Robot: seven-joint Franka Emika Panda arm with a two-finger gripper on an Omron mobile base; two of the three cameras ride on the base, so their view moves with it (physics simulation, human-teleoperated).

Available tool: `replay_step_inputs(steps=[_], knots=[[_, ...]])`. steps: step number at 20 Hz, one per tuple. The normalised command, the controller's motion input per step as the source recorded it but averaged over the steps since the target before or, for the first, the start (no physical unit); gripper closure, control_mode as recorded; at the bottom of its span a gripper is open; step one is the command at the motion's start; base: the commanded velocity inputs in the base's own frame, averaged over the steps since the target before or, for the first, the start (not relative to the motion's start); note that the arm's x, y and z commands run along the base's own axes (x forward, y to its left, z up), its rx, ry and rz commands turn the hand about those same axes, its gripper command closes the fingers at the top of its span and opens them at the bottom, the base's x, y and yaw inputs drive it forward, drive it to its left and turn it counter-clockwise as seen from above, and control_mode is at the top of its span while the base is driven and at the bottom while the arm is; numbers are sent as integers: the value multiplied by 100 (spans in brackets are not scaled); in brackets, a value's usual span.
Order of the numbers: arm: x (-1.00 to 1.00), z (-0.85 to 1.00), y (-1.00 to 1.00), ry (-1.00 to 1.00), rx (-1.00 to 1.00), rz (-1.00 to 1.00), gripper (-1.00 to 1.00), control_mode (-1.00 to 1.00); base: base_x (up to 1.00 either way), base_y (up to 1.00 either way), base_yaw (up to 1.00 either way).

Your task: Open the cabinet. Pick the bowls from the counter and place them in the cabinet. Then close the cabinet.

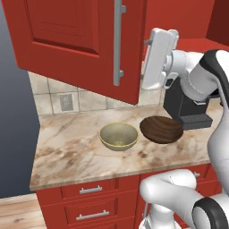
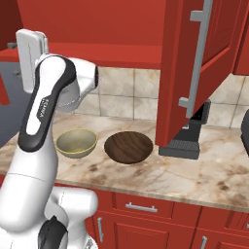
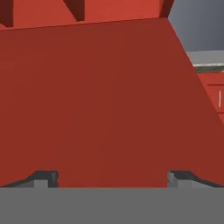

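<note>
Cabinet (image 1: 80, 40) door's swung open; hand (image 3: 112, 177) sits released, jaws wide, facing its red panel. Both bowls (image 1: 118, 136) rest side by side on the counter (image 1: 71, 156) below the cabinet.

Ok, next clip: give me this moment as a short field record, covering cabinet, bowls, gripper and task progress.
cabinet: door swung open, silver bar handle facing out
olive-tan bowl: on the counter, upright, empty
dark brown bowl: on the counter beside the olive-tan one, upright
gripper: open, holding nothing, raised at cabinet height, facing a red surface
other: black appliance behind the bowls
progress: cabinet open; neither bowl picked yet
</note>
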Motion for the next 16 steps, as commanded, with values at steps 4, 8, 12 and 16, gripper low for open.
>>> replay_step_inputs(steps=[4, 8, 12, 16], knots=[[-28, -2, 41, 5, 7, 20, -100, -100, 0, 0, 0], [-41, -2, 63, 0, 2, 14, -100, -100, 0, 0, 0], [-47, 0, 44, 0, 2, 8, -100, -100, 0, 0, 0], [-53, 0, 10, 0, 8, 4, -100, -100, 0, 0, 0]])
